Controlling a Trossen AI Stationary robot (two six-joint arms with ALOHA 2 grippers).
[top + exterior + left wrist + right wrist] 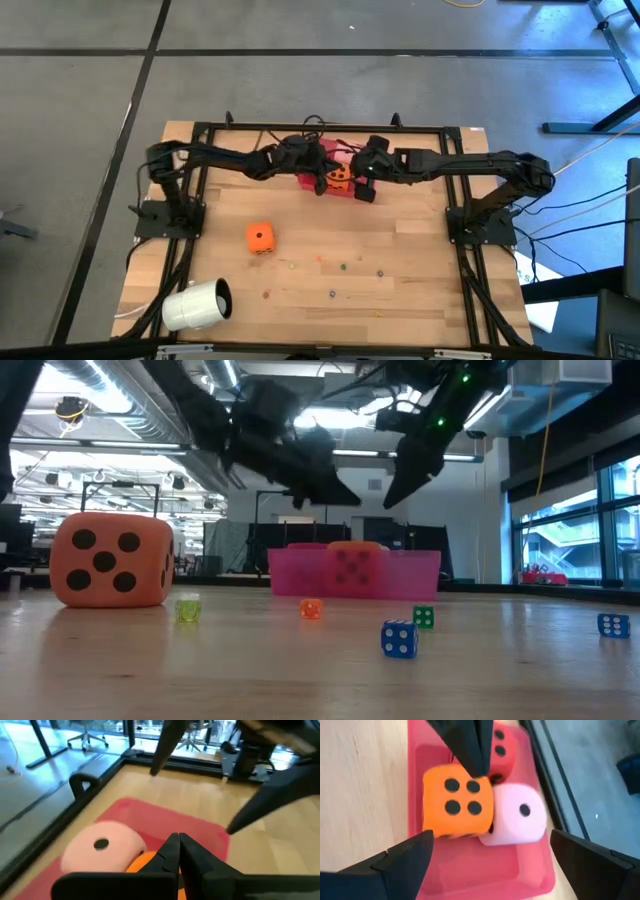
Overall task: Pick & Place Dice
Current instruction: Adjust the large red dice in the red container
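Observation:
A red tray sits at the table's far middle with three dice in it: an orange die, a pale pink die and a red die. They lie pressed side by side on the tray floor. A second orange die rests on the bare wood nearer the front. My left gripper is shut and hangs above the orange and pink dice; the low view shows its tip clear of them. My right gripper is open and hovers above the tray from the right.
A white cup lies on its side at the near left corner. Several tiny dice are scattered on the near half, among them a blue one, a green one and an orange one. A black frame rail borders the table.

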